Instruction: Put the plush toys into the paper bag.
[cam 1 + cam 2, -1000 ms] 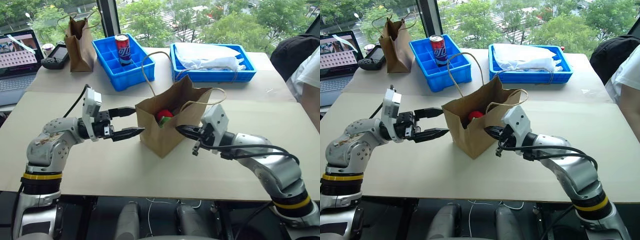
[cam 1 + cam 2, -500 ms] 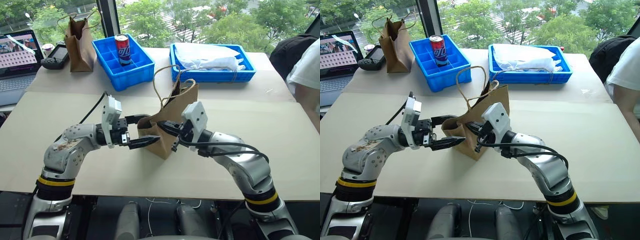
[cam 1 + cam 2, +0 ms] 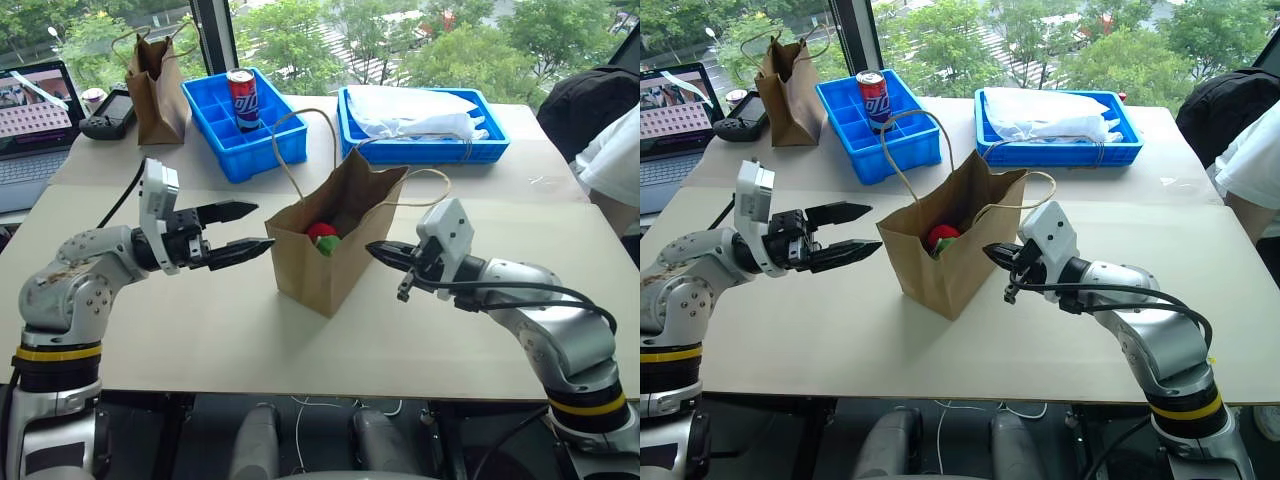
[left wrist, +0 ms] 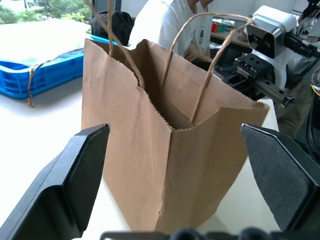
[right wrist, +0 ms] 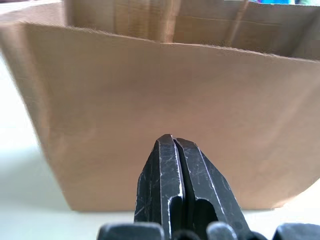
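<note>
Paper bag stands upright in the middle of the table, with its mouth open and its two twisted loop handles rising above the rim. Inside it, near the top, the red chili pepper toy is visible, and the lime-green toy lies just beside it, touching it; both are mostly hidden by the bag wall.

At the left side of the bag is the left gripper. Its two black fingers are spread wide apart and hold nothing; the tips point to the bag and stay a little apart from its left wall. In the left wrist view the bag is seen between the two fingers, not touched by them.

At the right side of the bag is the right gripper. Its fingers are pressed together with nothing between them, and the tip is just beside the right wall of the bag, near the upper edge. I cannot tell if it touches the paper.

On the far side of the table stand a narrower brown bag at the left, a blue compartment tray with a red can in it, and a blue tray with white material. A laptop is at the far left.
</note>
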Robot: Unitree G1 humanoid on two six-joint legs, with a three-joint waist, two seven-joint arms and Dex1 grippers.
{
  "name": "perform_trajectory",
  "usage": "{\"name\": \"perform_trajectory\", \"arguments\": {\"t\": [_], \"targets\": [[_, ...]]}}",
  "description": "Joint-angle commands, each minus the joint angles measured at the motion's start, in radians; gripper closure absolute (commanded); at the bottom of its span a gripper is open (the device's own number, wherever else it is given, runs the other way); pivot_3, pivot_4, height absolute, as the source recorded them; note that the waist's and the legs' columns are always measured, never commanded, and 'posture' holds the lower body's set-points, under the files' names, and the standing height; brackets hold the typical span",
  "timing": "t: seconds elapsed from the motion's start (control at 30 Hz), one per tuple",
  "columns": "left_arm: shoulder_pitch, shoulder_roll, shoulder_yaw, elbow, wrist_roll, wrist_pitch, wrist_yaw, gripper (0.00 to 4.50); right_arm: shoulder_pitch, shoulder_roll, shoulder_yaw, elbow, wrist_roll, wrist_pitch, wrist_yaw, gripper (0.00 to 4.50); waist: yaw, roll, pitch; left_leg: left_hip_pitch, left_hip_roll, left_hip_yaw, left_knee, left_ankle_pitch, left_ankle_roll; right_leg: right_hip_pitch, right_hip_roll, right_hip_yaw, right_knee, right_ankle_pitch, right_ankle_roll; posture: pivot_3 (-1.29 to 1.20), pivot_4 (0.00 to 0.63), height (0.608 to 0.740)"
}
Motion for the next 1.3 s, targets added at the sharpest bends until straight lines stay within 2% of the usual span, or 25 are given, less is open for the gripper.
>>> {"name": "perform_trajectory", "arguments": {"t": [0.03, 0.6, 0.73, 0.93, 1.3], "targets": [[0.019, -0.016, -0.007, -0.064, -0.008, -0.010, 0.021, 0.00, -0.010, 0.005, -0.001, -0.033, 0.010, 0.008, 0.004, 4.48, 0.001, 0.000, 0.000, 0.000, 0.000, 0.000, 0.000, 0.000, 0.000, 0.000, 0.000, 0.000, 0.000, 0.000, 0.000, 0.00, 0.150, 0.689], [0.054, -0.082, -0.099, -0.131, 0.042, -0.022, 0.087, 0.00, -0.073, 0.094, 0.064, -0.071, 0.024, 0.047, -0.017, 4.48, 0.002, 0.000, 0.000, 0.000, 0.000, 0.000, 0.000, 0.000, 0.000, 0.000, 0.000, 0.000, 0.000, 0.000, 0.000, 0.00, 0.150, 0.689], [0.066, -0.080, -0.105, -0.169, 0.014, 0.000, 0.087, 0.00, -0.096, 0.130, 0.086, -0.075, 0.026, 0.057, -0.026, 4.48, 0.001, 0.000, 0.000, 0.000, 0.000, 0.000, 0.000, 0.000, 0.000, 0.000, 0.000, 0.000, 0.001, 0.000, 0.000, 0.00, 0.150, 0.689], [0.075, -0.064, -0.094, -0.203, -0.028, 0.042, 0.093, 0.00, -0.115, 0.170, 0.115, -0.050, 0.007, 0.051, -0.026, 4.48, 0.000, 0.000, 0.000, 0.000, 0.000, 0.000, 0.000, 0.000, 0.000, 0.000, 0.000, 0.000, 0.001, 0.000, 0.000, 0.00, 0.150, 0.689], [0.085, -0.114, -0.137, -0.220, -0.012, 0.045, 0.164, 0.00, -0.121, 0.235, 0.188, 0.036, -0.056, -0.030, -0.004, 4.48, 0.001, 0.000, 0.000, 0.000, 0.000, 0.000, 0.000, 0.000, 0.000, 0.000, 0.000, 0.000, 0.001, 0.000, 0.000, 0.00, 0.150, 0.689]]}}
